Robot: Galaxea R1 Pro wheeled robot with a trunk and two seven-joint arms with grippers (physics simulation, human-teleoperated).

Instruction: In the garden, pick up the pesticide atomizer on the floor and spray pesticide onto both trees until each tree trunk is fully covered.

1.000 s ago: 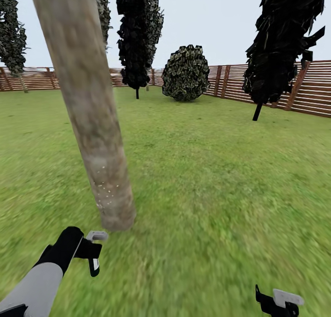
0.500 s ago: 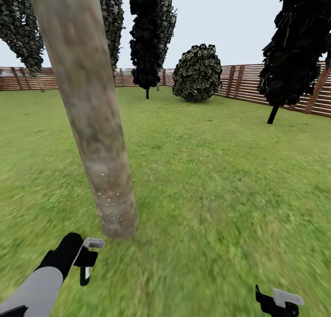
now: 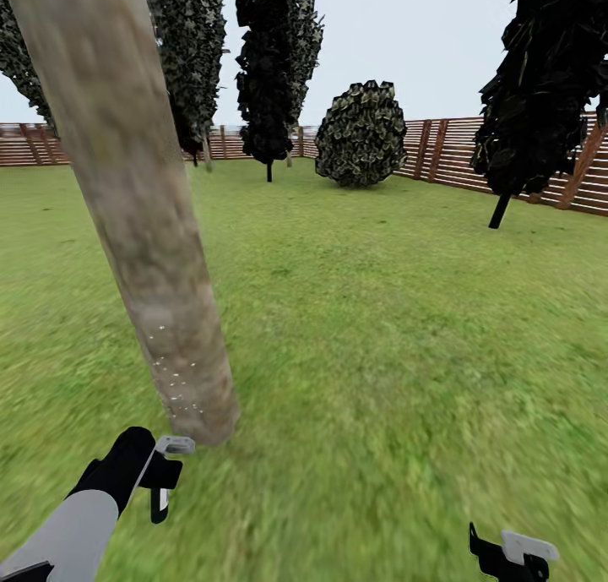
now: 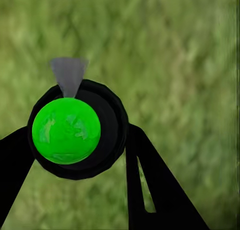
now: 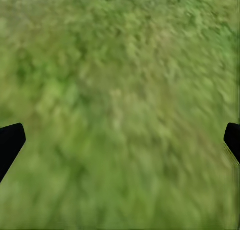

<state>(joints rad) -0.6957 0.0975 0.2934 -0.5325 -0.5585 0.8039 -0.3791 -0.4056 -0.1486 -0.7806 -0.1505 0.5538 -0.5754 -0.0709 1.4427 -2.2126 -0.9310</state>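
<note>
A thick mottled grey-brown tree trunk leans across the left of the head view, with fine white specks near its base. Just below that base, my left gripper is shut on the pesticide atomizer, a small dark bottle with a white label. The left wrist view looks along the atomizer: a dark round body with a bright green end and a grey nozzle cone, held between two black fingers over grass. Another tree stands far back by the fence. My right gripper hangs open over grass at the lower right.
Green lawn spreads ahead and to the right. A brown slat fence closes the back. Two narrow black-leaved trees and a round bush stand near it.
The whole head view has shifted, so the near trunk now sits further left and more of the far tree shows. The left gripper has turned slightly lower with the atomizer. The right gripper keeps its place.
</note>
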